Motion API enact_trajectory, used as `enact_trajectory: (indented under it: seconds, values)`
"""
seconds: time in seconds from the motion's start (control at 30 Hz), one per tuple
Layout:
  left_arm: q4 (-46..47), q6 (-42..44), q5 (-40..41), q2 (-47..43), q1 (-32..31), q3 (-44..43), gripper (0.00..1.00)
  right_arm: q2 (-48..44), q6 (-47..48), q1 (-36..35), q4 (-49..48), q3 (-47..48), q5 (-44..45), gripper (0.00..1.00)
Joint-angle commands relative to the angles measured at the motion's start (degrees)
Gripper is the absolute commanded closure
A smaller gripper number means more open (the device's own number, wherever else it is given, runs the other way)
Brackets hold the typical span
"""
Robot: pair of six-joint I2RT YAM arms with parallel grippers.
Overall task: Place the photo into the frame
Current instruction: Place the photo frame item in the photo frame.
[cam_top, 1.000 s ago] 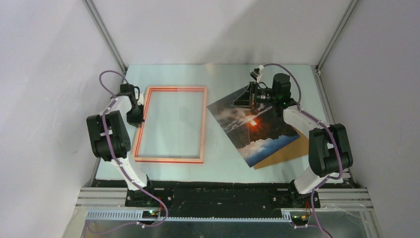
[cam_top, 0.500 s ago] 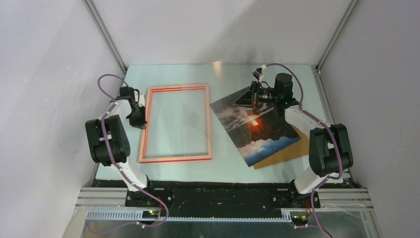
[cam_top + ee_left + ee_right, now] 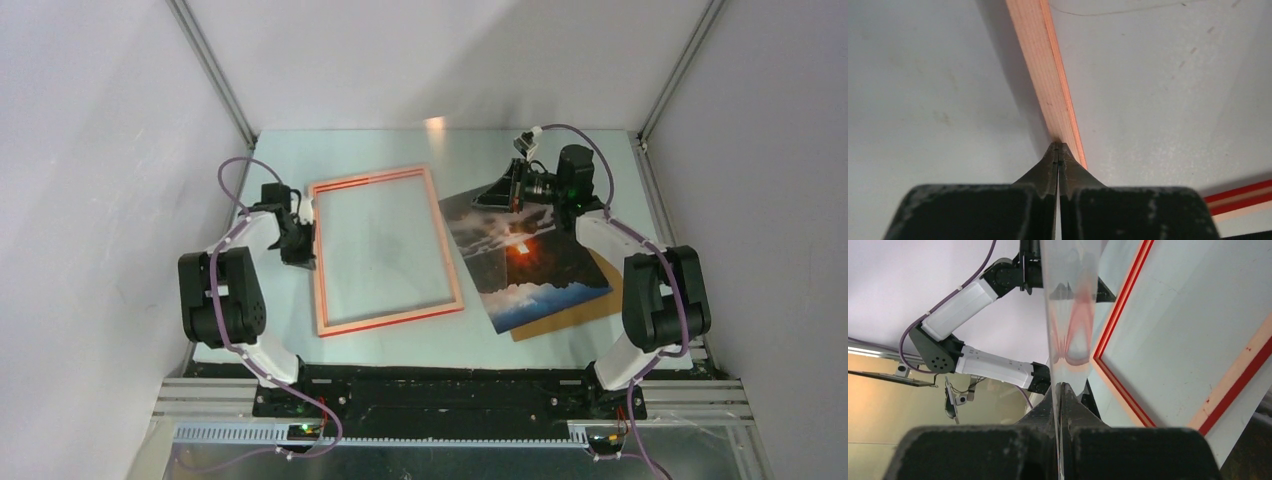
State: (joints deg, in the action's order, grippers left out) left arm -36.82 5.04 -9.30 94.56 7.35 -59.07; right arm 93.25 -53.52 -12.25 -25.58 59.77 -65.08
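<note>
The frame (image 3: 371,177), red with pale wood edges, lies tilted on the table left of centre. My left gripper (image 3: 303,245) is shut and empty, its tips (image 3: 1059,147) pressed against the outer side of the frame's left rail (image 3: 1045,75). The photo (image 3: 530,265), a dark landscape with an orange glow, lies slanted to the right of the frame, its far corner lifted. My right gripper (image 3: 503,192) is shut on that corner. In the right wrist view the photo (image 3: 1068,315) runs edge-on between the jaws of my right gripper (image 3: 1060,386), with the frame (image 3: 1120,315) beyond it.
A brown backing board (image 3: 580,303) lies under the photo's near right part, close to the table's right edge. Grey booth walls close in the reflective table (image 3: 600,160) on three sides. The left arm (image 3: 973,295) shows across the table in the right wrist view.
The left gripper has closed and moved right, pushing the frame rightward and turning it so that its near end swings toward the photo. The right gripper has kept its hold and barely moved.
</note>
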Motion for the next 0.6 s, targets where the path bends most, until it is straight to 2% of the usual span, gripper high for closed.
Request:
enact_trajectory:
  seconds: [0.0, 0.2, 0.33, 0.4, 0.57]
  values:
    - [-1.69, 0.08, -3.01, -1.77, -2.63, 1.49, 1.0, 2.79, -1.43, 0.01, -4.38, 3.58, 0.14, 1.0]
    - [-1.71, 0.57, -5.89, -2.73, -3.6, 2.08, 1.0, 6.43, 2.2, -1.0, -1.03, 6.73, 1.15, 1.0]
    - [-1.7, 0.71, -5.0, -4.03, -3.58, 2.15, 0.99, 10.3, 2.51, -1.63, -0.59, 9.33, 0.91, 1.0]
    - [-1.69, 0.76, -4.4, -4.9, -3.6, 2.1, 0.94, 12.89, 2.38, -2.27, -0.45, 10.72, 0.4, 1.0]
    - [-1.75, 0.91, -2.65, -6.67, -3.51, 1.96, 0.63, 17.58, -0.3, -3.17, -2.51, 13.89, -1.11, 1.0]
